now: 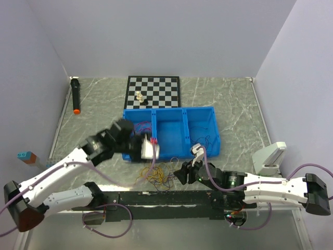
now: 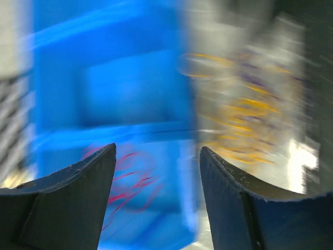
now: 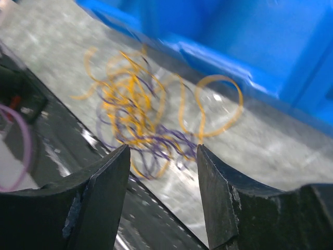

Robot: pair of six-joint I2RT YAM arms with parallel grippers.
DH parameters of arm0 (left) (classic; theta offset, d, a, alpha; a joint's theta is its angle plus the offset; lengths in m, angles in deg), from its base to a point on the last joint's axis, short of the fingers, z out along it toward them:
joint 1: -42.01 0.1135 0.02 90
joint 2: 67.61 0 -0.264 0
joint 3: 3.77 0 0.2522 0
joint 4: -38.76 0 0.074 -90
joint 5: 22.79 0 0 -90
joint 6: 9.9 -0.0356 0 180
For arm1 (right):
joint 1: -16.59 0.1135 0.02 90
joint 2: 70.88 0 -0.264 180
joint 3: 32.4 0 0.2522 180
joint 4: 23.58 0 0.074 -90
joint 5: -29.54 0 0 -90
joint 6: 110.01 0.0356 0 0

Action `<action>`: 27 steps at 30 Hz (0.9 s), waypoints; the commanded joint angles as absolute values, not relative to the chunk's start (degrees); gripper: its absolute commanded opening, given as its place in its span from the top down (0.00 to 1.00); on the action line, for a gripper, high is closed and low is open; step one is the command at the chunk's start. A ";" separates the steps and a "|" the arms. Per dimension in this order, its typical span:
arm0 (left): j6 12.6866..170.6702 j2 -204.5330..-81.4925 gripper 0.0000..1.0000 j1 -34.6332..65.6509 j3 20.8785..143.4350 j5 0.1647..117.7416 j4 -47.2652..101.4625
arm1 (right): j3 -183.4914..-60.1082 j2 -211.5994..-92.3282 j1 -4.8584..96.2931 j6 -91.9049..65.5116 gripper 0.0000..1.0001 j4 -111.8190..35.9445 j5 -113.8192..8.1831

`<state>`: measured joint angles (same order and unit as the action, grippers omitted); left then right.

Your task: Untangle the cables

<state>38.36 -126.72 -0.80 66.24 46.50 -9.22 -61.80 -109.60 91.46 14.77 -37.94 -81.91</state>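
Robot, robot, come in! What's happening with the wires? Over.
Left gripper, right gripper: jaws open, empty. Orange-purple cables tangled in front of blue bin; red cables inside it. Nothing in the way.

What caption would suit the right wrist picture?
Open right end effector over tangled orange and purple cables beside a blue bin.

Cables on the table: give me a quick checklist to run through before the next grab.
1. Left gripper open and empty: ok.
2. Right gripper open and empty: ok.
3. Orange and purple cables apart from each other: not ok, tangled together on the table in front of the blue bin.
4. Red cable clear of that tangle: ok, it lies inside the bin.
5. Tangle in front of the right gripper: ok.
6. Left wrist view sharp enough to aim: not ok, blurred.
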 commanded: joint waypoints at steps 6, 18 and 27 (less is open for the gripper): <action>29.47 -131.05 0.32 -11.69 54.11 43.13 -8.77 | -59.00 -108.23 91.91 19.10 0.38 -38.40 -83.57; 35.18 -133.00 0.35 -13.19 48.84 44.54 5.21 | -59.79 -121.76 91.65 17.34 0.37 -28.82 -78.21; 35.28 -132.91 0.38 -15.91 45.15 45.68 9.96 | -62.16 -129.14 91.65 16.46 0.43 -23.90 -77.25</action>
<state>34.98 -133.12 -14.37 47.37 45.61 5.84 -59.40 -126.13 91.44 16.85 -29.03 -77.74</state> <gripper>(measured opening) 0.625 0.595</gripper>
